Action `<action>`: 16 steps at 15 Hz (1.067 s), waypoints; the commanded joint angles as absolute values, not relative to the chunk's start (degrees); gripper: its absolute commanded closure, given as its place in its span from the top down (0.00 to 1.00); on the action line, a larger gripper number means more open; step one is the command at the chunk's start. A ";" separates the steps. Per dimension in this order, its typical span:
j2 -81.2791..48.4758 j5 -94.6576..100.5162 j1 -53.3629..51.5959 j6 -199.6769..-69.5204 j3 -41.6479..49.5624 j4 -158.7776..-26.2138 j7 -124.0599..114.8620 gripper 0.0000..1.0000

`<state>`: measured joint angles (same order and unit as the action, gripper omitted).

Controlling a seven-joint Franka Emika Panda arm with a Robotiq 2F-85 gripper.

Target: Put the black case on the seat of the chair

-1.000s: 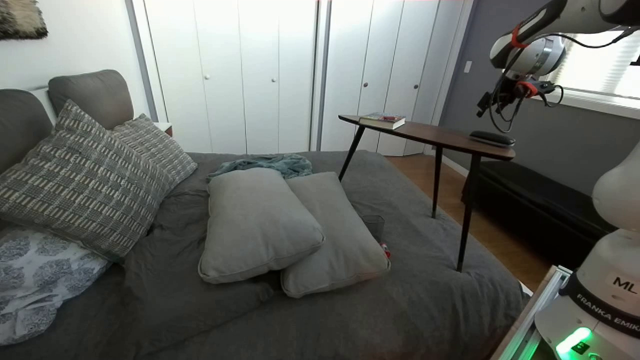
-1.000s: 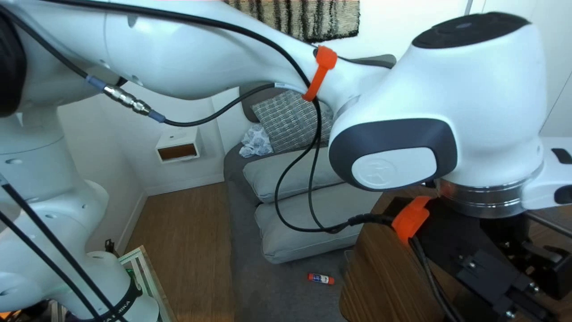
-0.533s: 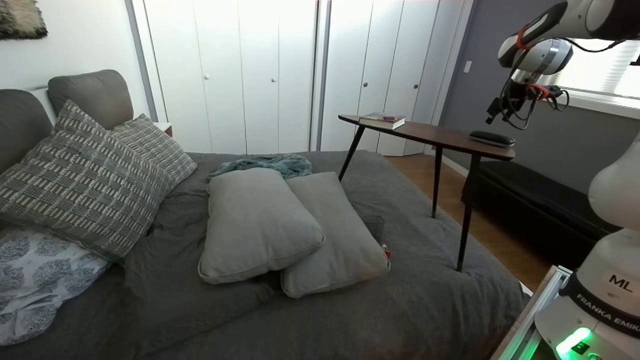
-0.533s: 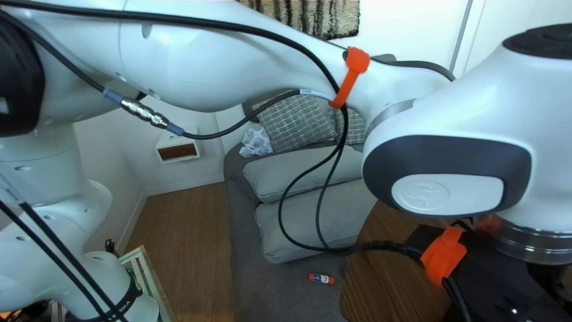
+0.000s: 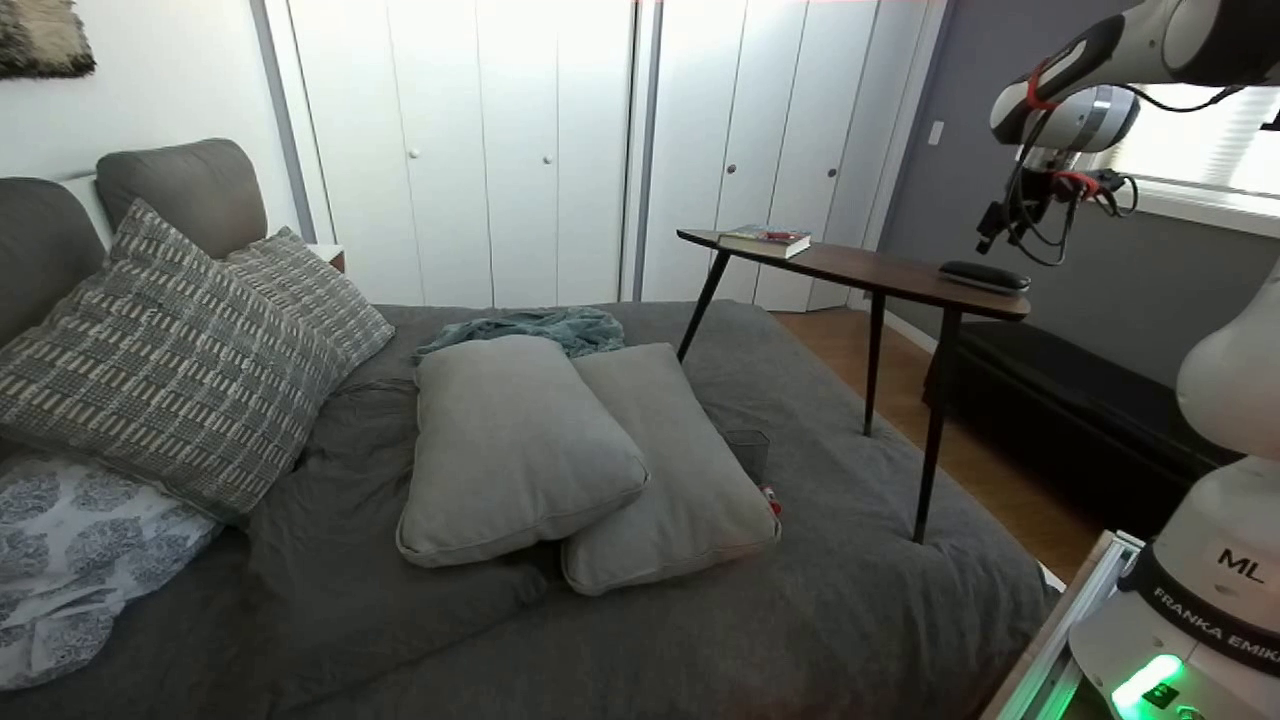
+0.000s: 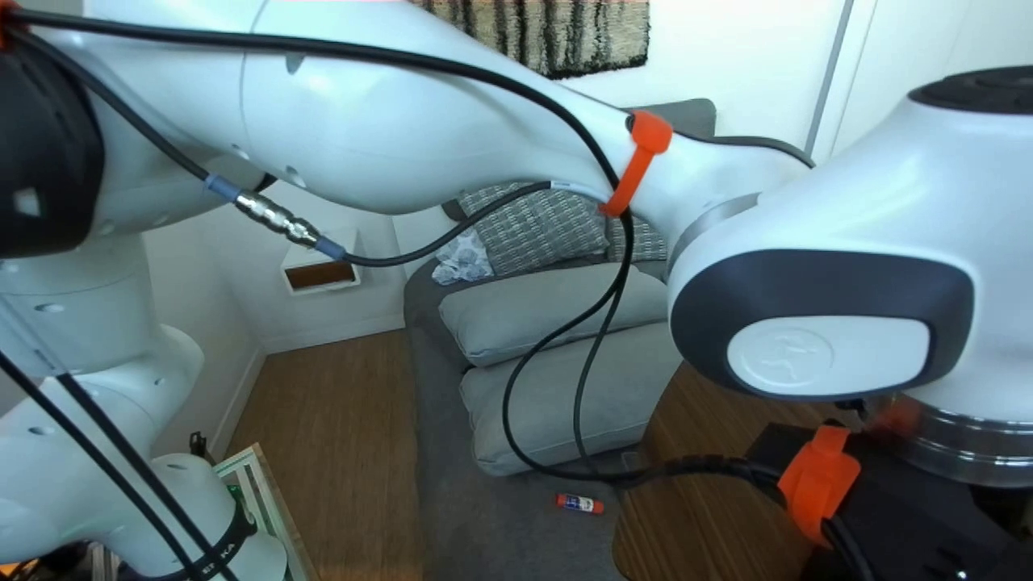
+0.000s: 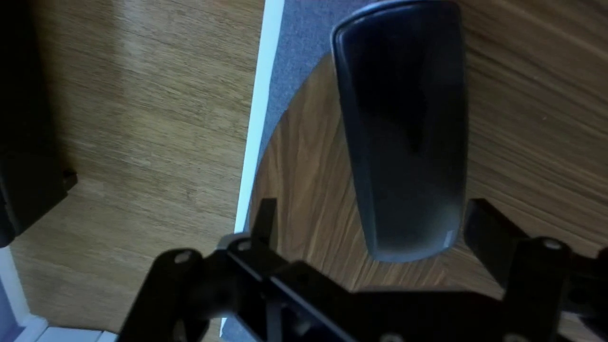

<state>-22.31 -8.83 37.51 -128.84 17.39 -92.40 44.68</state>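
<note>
Case (image 7: 408, 126) lay on the table (image 7: 306, 156), just below the spread gripper (image 7: 373, 221).
In the wrist view its near end showed between the fingertips (image 7: 484, 225), nearer the picture's right one; its length ran roughly square to the line joining them, so a small shift and descent seemed due.

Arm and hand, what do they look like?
The arm is glossy white and rounded, with dark grey trim, orange straps and black cables. Its base carries "ML" and a black band lettered "FRANKA". The hand is black and angular, with two blocky fingers.
</note>
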 commanded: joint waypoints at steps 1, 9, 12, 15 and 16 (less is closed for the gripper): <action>-23.67 -4.86 38.08 -129.08 16.89 -91.01 45.67 1.00; -24.93 -7.37 40.16 -124.80 14.34 -89.54 53.89 1.00; -25.90 -8.70 40.96 -124.36 13.24 -88.89 56.75 1.00; -26.90 -10.24 41.83 -122.32 12.19 -87.57 57.72 1.00; -27.21 -10.41 41.95 -121.88 12.05 -87.31 57.55 1.00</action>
